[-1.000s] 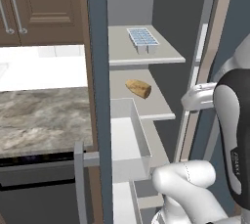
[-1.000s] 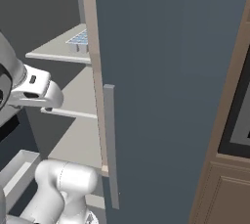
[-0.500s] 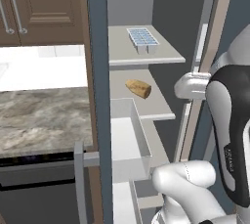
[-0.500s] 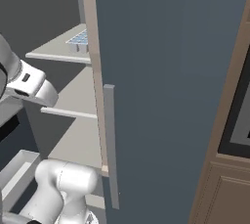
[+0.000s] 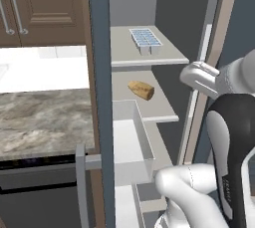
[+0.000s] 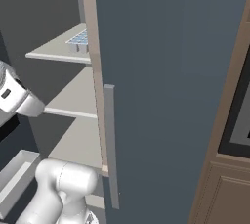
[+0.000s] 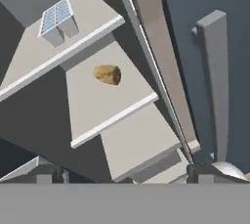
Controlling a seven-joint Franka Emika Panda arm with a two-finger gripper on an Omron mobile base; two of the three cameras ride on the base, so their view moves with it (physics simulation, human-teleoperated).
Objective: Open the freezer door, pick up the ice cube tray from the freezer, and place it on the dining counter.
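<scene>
Open freezer (image 5: 164,33) with pale grey shelves. Ice cube tray (image 5: 145,40) resting on the upper shelf (image 5: 124,53), toward the back. Brown lumpy food item (image 5: 141,90) on the shelf just below. Freezer door (image 6: 166,71) swung open on the left, grey bar handle (image 6: 110,145) along its edge. Gripper (image 7: 124,171) spread wide and holding nothing, facing into the compartment from outside it, well apart from the tray, which sits above and beyond the food item in the hand view. Marbled stone countertop (image 5: 45,117) left of the freezer.
</scene>
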